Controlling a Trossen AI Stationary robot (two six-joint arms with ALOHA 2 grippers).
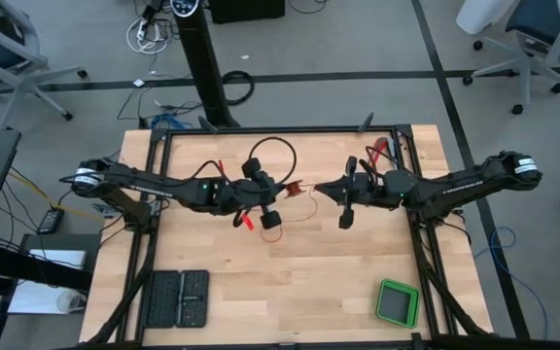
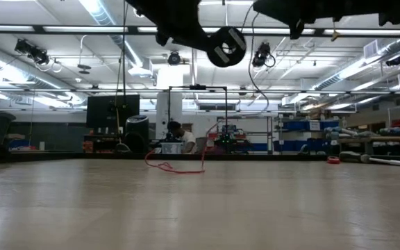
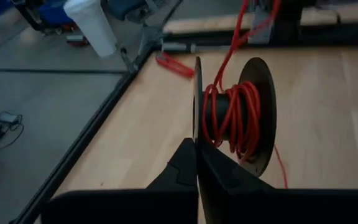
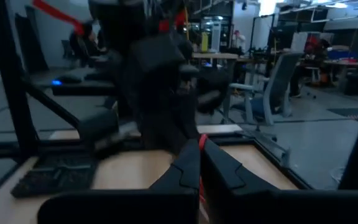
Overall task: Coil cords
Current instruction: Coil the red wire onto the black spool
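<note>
Above the counter [image 1: 290, 282], left pincer [image 3: 196, 149] clamps the spool's [image 3: 232, 118] flange; right pincer [image 4: 200, 146] pinches the light, limp wire [image 3: 244, 115]; grip far from its end

Even, soft light is falling on the wooden table [image 1: 299, 282] in the high view, and the arms are casting only faint shadows. In the low view, ceiling strip lights [image 2: 106, 10] are glaring at the top, the table surface is reflecting a pale sheen, and the arms overhead are showing as dark silhouettes. The left wrist view is staying sharp on the red wire [image 3: 241, 115], while the right wrist view is looking dim and smeared with motion blur.
</note>
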